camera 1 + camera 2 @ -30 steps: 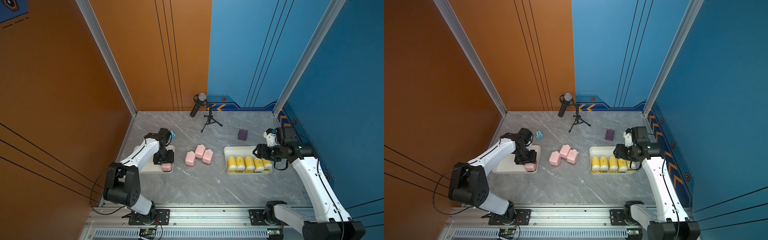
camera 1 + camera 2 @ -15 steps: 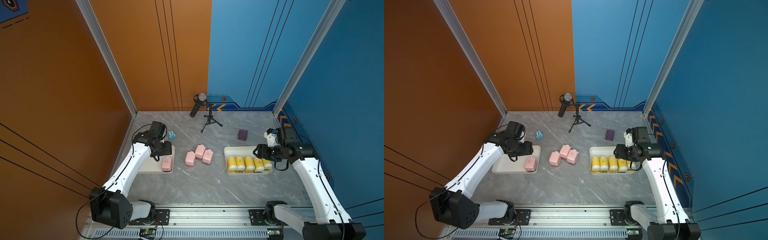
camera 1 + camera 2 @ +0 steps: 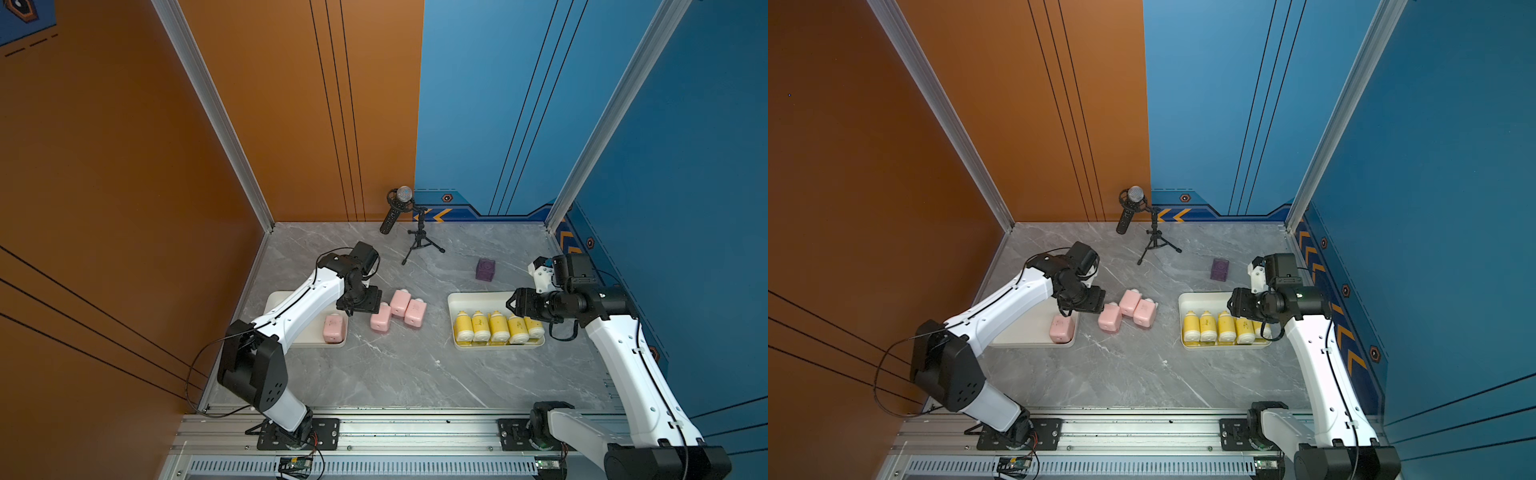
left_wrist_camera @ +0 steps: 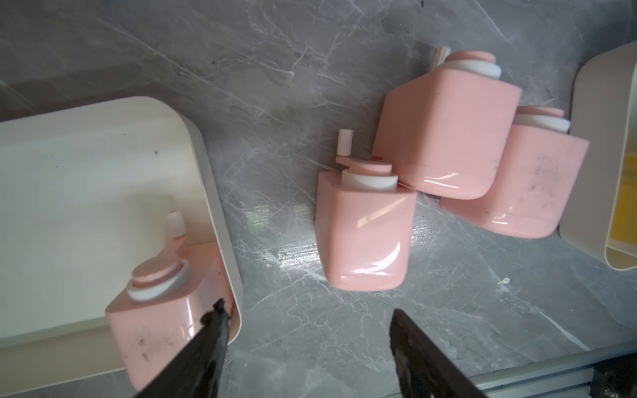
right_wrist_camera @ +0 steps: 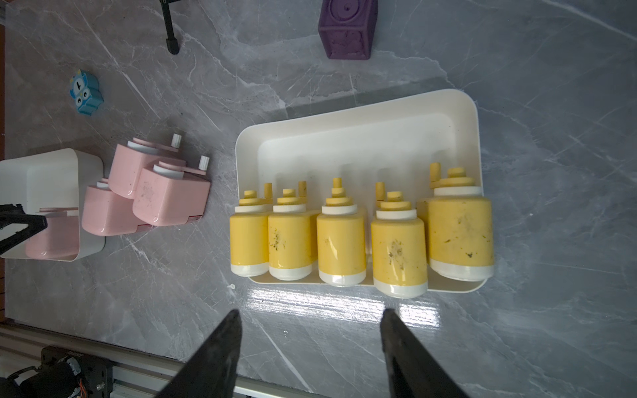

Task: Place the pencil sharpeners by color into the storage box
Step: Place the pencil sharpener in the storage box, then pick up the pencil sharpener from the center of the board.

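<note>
At the far left, the left tray [image 4: 69, 155] holds a single pink sharpener [image 3: 334, 327]. It lies flat in the corner nearest the table's middle, which leaves most of the floor bare for the others of its colour. Just past that rim hangs the left claw [image 4: 306, 310], jaws apart with only bare table between them. One finger crosses in front of the tray corner in the left wrist view, and I cannot tell whether it touches. The claw is empty and faces the nearest loose sharpener [image 3: 381, 318], so the step in hand is probably a reach for that one. That piece lies on its side on the table and seems to touch two more pink sharpeners [image 3: 400, 302] huddled together, so a grip on it could nudge the neighbours. Farther back the purple cube [image 3: 485, 269] sits alone, close behind the right tray. The right tray [image 3: 478, 296] carries five yellow sharpeners [image 3: 496, 327] in a row along its near wall, so that colour looks finished. Over its right end the right claw [image 5: 310, 312] hovers with jaws apart and empty, seemingly parked out of the way.
</note>
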{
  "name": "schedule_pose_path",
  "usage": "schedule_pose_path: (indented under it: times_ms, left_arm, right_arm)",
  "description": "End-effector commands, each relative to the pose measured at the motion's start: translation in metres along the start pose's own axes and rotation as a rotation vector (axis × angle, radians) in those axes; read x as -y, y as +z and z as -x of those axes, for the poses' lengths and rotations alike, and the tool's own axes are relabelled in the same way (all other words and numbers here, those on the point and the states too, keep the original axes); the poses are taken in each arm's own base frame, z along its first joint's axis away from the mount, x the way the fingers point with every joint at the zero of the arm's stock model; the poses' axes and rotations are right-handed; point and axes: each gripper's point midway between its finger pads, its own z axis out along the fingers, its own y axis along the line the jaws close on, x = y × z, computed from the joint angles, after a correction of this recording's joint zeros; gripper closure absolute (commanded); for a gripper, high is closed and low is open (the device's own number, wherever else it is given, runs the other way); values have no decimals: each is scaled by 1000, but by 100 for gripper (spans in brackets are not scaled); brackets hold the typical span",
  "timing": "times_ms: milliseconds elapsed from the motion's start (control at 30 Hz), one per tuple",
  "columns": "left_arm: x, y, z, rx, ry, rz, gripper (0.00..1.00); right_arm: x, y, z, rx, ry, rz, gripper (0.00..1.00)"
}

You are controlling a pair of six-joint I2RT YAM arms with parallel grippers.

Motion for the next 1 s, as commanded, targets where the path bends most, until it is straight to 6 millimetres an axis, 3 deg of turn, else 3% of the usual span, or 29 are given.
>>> schedule_pose_path:
  times_ms: [0, 300, 700, 967]
  left_arm:
    - [19, 7, 3, -39, 59, -38, 25]
    - [40, 41, 3, -122, 106, -27, 25]
    - [32, 62, -3, -165, 96, 43, 31]
    - [27, 65, -3, -164, 92, 74, 43]
  right_arm:
    - [-2, -6, 5, 29, -15, 10, 35]
    - [-2, -7, 5, 33, -12, 10, 34]
    - [-1, -5, 6, 26, -11, 10, 35]
    - [-2, -5, 6, 25, -11, 12, 34]
